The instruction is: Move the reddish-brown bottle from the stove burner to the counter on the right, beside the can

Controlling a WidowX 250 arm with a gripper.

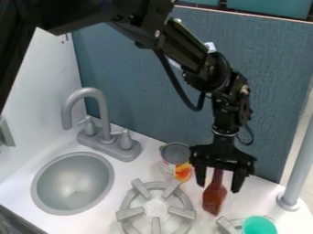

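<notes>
Fingers [200, 177] are spread wide, with neck of the brown bottle [214, 199] between them; for good grip, both should close evenly and softly.

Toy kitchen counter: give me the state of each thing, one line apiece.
Hand: open, pointing down.
Brown bottle: neck between the hand's fingers; standing or lying, cannot tell.
Can: upright.
Faucet: upright, spout hooked downward.
Teal cup: at the right burner.

Metallic-looking can [175, 153]; matt grey plastic-looking faucet [103, 112]; glossy, translucent-looking brown bottle [214, 196].
</notes>
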